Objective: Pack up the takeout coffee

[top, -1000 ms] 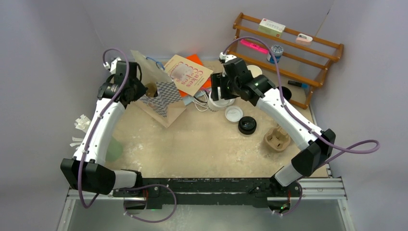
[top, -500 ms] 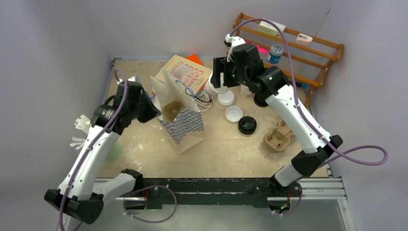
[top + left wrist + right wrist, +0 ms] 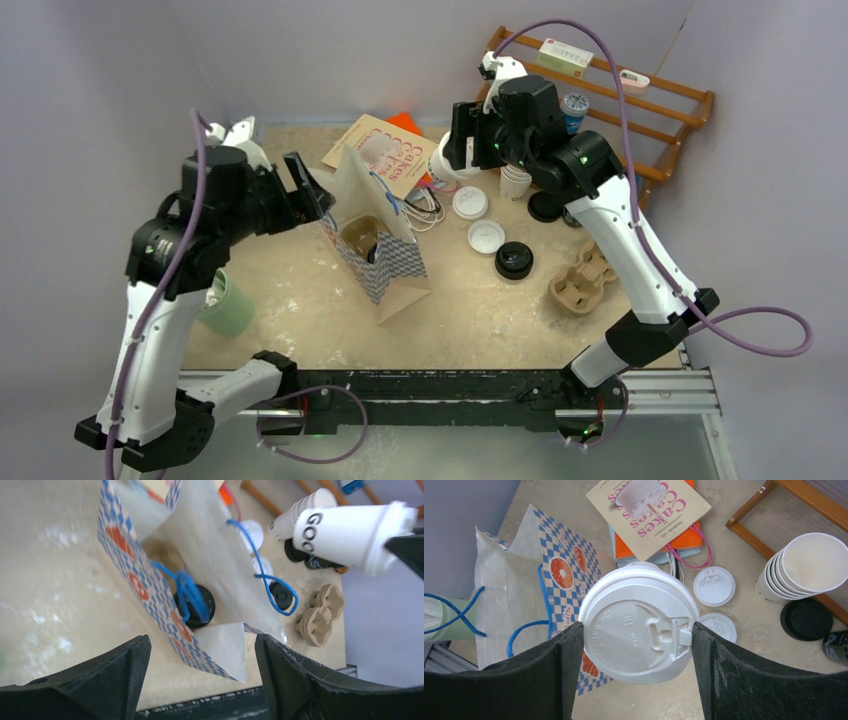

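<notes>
Now right gripper (image 3: 635, 630) clasps white-lidded cup (image 3: 624, 612); best kept upright, lowered beside black cup (image 3: 207, 605) inside bag (image 3: 385, 270) at eight o'clock; left gripper (image 3: 200, 647) released, empty.

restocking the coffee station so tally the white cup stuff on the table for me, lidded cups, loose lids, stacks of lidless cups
white-lidded cup: 1
loose white lids: 2
stack of lidless white cups: 1
total: 4
</notes>
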`<act>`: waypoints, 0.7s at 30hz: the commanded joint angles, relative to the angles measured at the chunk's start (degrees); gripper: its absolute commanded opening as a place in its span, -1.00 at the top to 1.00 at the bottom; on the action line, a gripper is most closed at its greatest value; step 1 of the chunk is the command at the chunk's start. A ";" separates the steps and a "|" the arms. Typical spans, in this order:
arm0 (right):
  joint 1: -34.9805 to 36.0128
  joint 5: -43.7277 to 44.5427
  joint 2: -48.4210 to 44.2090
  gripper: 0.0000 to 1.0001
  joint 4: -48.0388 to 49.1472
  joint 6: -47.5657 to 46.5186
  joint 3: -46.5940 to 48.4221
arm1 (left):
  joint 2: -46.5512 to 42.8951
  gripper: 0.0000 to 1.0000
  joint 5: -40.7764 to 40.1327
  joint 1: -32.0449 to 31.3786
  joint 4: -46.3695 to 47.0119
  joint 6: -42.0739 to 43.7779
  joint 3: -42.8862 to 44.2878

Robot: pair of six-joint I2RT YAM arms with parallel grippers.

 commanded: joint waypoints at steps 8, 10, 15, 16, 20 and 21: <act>0.17 -2.06 -1.94 -0.47 -1.02 2.58 3.99 | 14.60 -0.85 -1.10 0.76 3.72 26.14 18.22; 0.13 -2.86 -2.72 -0.46 -1.15 2.83 3.82 | 17.22 -0.87 2.97 3.67 7.09 29.38 17.46; 0.12 -2.57 -4.75 -0.45 -1.32 1.85 1.95 | 22.91 -0.86 12.17 8.58 13.77 36.79 15.32; 0.14 -2.57 -4.90 -0.45 -1.35 1.52 1.85 | 23.37 -0.87 12.83 8.58 15.21 38.42 14.47; 0.14 -3.06 -4.50 -0.45 -1.74 0.17 3.59 | 25.57 -0.92 13.62 8.58 17.59 43.91 11.43; 0.14 -3.19 -4.18 -0.45 -1.97 -0.18 4.53 | 26.15 -0.92 14.04 8.58 17.46 44.93 11.15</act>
